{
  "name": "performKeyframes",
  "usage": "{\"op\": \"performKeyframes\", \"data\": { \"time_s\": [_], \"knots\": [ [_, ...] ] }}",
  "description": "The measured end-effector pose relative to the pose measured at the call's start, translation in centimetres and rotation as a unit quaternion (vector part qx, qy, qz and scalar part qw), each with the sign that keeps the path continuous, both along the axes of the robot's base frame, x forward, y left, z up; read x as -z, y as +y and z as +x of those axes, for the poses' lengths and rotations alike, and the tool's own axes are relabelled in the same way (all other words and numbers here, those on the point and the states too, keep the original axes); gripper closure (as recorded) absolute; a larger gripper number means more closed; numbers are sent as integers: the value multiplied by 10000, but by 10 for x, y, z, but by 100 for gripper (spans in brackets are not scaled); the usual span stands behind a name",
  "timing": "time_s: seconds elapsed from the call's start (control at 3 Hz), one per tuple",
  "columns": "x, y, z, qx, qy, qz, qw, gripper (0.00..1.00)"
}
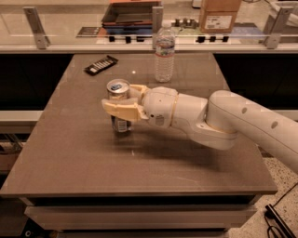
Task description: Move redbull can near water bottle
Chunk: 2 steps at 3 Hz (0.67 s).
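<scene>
High view (close) over table (70,158), gripper (119,106) centre-left.

Table (84,158): brown, matte, rectangular top.
Snack (101,64): flat black rectangular wrapped bar, lying askew near the table's far left corner.
Counter (65,23): pale shelf behind the table.
Box (219,14): brown cardboard with a white label, on the counter.
Cable (275,222): black, on the speckled floor, lower right.
Gripper (120,100): over the table's left-centre.

Claw (118,96) on redbull can (118,87) mid-table — bare tabletop (153,95) to water bottle (164,56)
</scene>
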<state>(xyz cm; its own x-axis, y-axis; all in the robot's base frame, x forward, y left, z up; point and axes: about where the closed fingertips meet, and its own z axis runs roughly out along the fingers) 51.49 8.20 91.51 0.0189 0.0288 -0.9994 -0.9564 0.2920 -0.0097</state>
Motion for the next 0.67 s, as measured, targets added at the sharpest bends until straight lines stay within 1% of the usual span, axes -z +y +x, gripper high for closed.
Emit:
{"op": "performKeyframes", "data": {
  "time_s": [0.33,0.67],
  "knots": [
    [-6,-34,8,393,122,-170,9990,100],
    [-11,-68,22,826,248,-339,9957,100]
  ]
}}
